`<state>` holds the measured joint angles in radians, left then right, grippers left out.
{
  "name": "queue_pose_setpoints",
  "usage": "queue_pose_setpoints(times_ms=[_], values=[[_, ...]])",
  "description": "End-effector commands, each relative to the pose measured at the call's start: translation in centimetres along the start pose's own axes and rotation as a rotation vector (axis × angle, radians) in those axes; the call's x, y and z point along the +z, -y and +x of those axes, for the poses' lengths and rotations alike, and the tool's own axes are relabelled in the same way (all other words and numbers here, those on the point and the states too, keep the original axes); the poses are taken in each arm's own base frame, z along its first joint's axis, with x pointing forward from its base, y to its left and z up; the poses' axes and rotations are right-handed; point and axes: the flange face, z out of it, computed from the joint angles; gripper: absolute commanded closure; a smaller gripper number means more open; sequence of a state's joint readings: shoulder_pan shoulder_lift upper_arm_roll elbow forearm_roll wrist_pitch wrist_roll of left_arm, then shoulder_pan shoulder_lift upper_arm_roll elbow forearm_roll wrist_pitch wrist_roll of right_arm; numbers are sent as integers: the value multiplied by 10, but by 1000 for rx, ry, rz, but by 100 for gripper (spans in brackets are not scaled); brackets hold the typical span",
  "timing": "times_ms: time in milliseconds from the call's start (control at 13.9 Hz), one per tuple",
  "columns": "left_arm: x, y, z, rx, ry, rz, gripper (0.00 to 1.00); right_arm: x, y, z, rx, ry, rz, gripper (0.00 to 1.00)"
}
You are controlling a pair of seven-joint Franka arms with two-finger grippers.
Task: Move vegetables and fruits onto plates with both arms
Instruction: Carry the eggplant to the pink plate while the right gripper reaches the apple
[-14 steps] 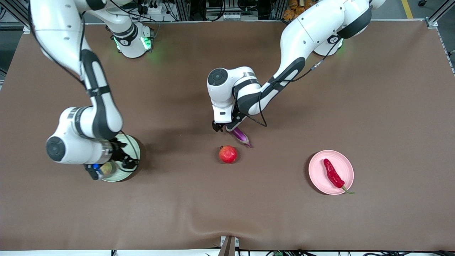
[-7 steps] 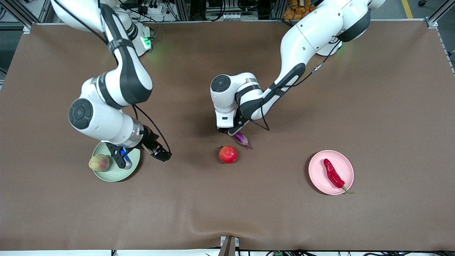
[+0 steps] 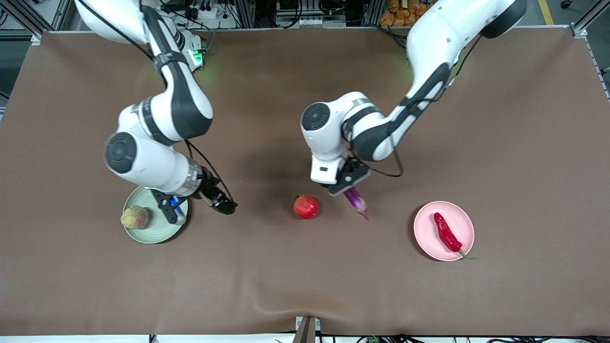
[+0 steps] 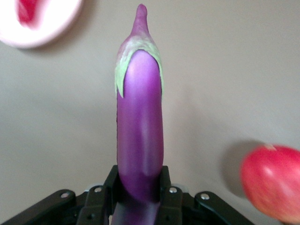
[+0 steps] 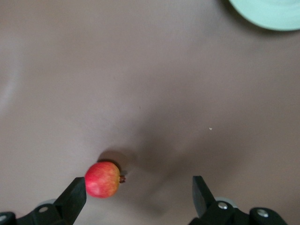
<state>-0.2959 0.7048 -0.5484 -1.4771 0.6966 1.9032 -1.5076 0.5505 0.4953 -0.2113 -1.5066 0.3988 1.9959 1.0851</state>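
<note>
The green calyx on the slim glossy purple eggplant (image 4: 139,140) is seen best in the left wrist view, where the left gripper (image 4: 137,194) is clamped on it. Since half a second ago it has been carried off the table (image 3: 305,286) toward the pink plate (image 3: 443,230), at four o'clock from it, where the red chili (image 3: 446,232) lies. The pomegranate (image 3: 305,206) is unmoved. The right gripper (image 3: 200,205), fingers apart, is held by the green plate (image 3: 155,233) bearing the peach (image 3: 134,216).
</note>
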Motion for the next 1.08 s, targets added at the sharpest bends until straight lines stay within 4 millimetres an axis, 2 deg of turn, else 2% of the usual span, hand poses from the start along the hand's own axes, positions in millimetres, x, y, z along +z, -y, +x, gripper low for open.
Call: queue_pose_setpoints(times_ms=[0,144,288,360,504,576,648,792,936,1008], values=[[-1,40,48,85,-2,57,100,38,14,-19,36,-10,-2,0],[14,72,102,104,9,68,100,77,26,-37,145,-39,14,0],[39,105,153,125,24,54,100,107,45,-51,366,-67,76,0],[56,122,179,129,32,28,100,120,50,-61,435,-73,86,0],[85,150,213,141,51,-8,100,134,51,-73,464,-72,75,0],[97,157,222,125,60,-36,100,149,52,-81,477,-74,69,0],[109,161,228,104,72,-63,100,164,58,-99,516,-74,102,0],[124,164,238,59,81,-146,100,195,69,-122,598,-78,156,0],[144,171,247,18,91,-199,100,198,79,-126,643,-68,176,0],[147,169,247,15,89,-217,100,196,80,-124,671,-63,183,0]])
